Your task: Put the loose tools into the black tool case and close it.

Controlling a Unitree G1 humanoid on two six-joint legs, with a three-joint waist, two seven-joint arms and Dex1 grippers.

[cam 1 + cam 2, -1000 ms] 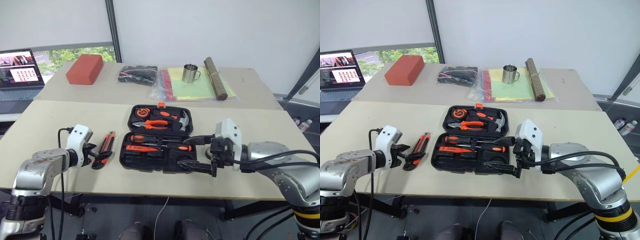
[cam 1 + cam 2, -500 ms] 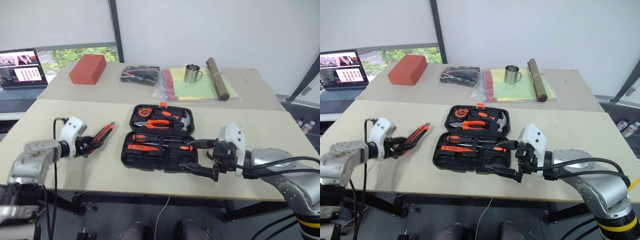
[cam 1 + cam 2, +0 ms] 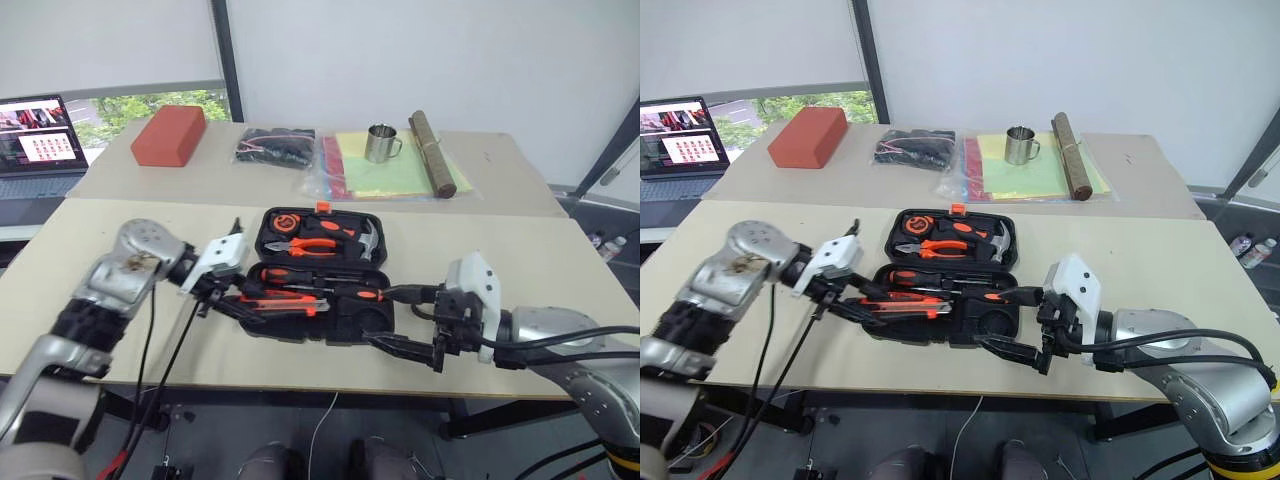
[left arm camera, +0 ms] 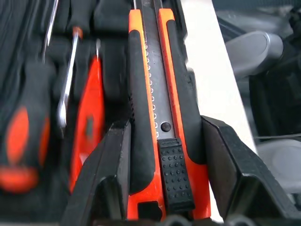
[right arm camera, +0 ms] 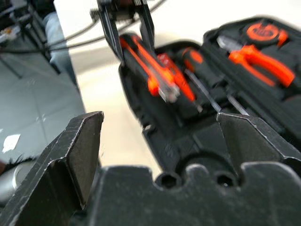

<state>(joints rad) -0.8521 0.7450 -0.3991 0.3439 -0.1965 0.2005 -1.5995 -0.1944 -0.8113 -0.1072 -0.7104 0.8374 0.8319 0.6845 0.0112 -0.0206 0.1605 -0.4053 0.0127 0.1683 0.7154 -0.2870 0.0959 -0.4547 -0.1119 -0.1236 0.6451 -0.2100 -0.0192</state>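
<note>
The black tool case [image 3: 352,326] lies open in the middle of the near table, with orange-and-black screwdrivers [image 3: 300,275] in its front half. My left gripper [image 3: 226,298] is shut on the orange-and-black utility knife [image 4: 153,108]. It holds the knife [image 3: 278,304] low over the case's front left part, pointing right. Whether the knife touches the case I cannot tell. My right gripper [image 3: 401,320] stands open at the case's front right corner with nothing between its fingers [image 5: 84,141].
Pliers [image 3: 316,245], a hammer and a tape measure sit in the case's rear half. On the far table are a red block [image 3: 169,136], a black cable bundle [image 3: 275,147], a metal cup [image 3: 379,143], coloured sheets and a brown roll [image 3: 432,155]; a laptop [image 3: 40,135] is off its left side.
My left gripper shut on the utility knife lying left of the case, lifted it and swung it right over the case's front left. The right gripper stayed open near the front right corner.
</note>
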